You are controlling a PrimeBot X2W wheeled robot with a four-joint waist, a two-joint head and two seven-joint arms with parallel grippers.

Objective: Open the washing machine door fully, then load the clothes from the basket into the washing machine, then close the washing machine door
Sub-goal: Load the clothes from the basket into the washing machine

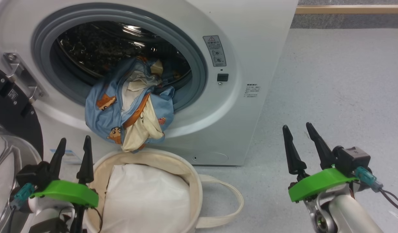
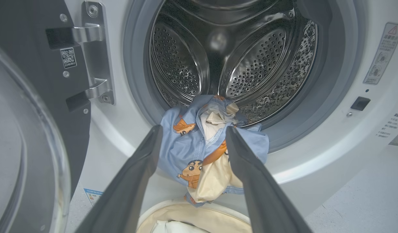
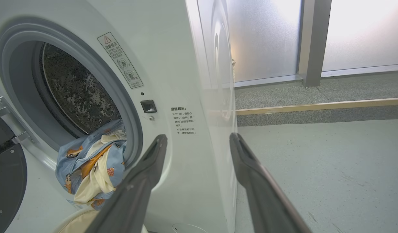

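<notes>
The white washing machine (image 1: 250, 48) has its door (image 1: 11, 106) swung open to the left, black rim and glass bowl showing. Blue bear-print clothes (image 1: 127, 106) with cream and orange parts hang half out over the grey gasket, above the cream basket (image 1: 195, 181). The same clothes (image 2: 192, 145) fill the space beyond my left fingers. My left gripper (image 1: 74, 145) stands open just left of the basket, below the clothes, holding nothing. My right gripper (image 1: 297, 129) is open over the floor right of the machine, empty. From the right wrist, the clothes (image 3: 89, 161) hang at lower left.
A plain white pillow-like bundle (image 1: 147, 197) fills the basket, whose loop handle (image 1: 231, 194) lies on the grey floor (image 1: 341, 90). The door's steel hinge (image 2: 95, 55) sits left of the drum (image 2: 250, 58). A raised wooden-edged step (image 3: 315, 105) runs behind.
</notes>
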